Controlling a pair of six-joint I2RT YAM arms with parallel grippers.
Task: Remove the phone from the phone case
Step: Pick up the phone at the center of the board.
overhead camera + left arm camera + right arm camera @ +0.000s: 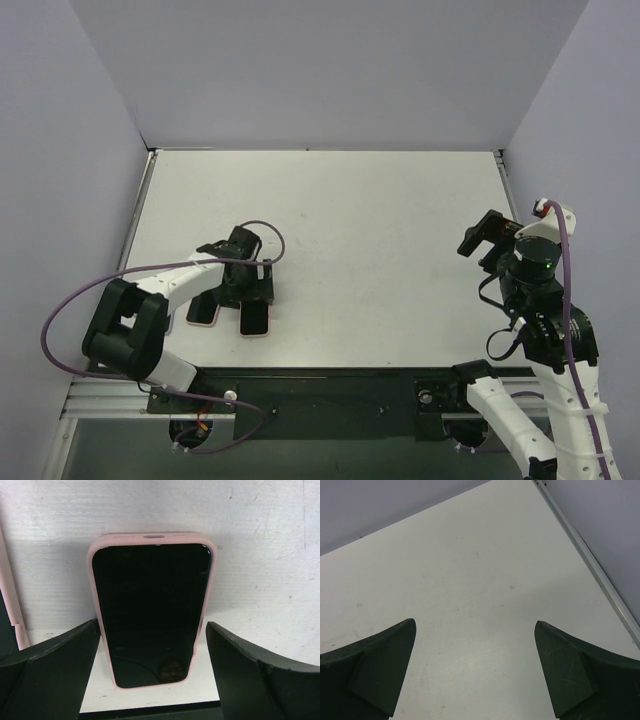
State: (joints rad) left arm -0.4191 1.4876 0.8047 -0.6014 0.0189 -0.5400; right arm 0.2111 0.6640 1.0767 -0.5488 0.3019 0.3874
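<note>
A black phone lies screen up in a pink case on the white table. My left gripper is open and low over it, one finger on each side of the phone's near end, not touching it. In the top view the cased phone lies partly beneath the left gripper. My right gripper is open and empty, held above bare table at the right; the right wrist view shows only table between its fingers.
A second pink-edged flat item lies just left of the phone; its edge shows in the left wrist view. Grey walls enclose the table at the back and sides. A metal rail runs along the table's right edge.
</note>
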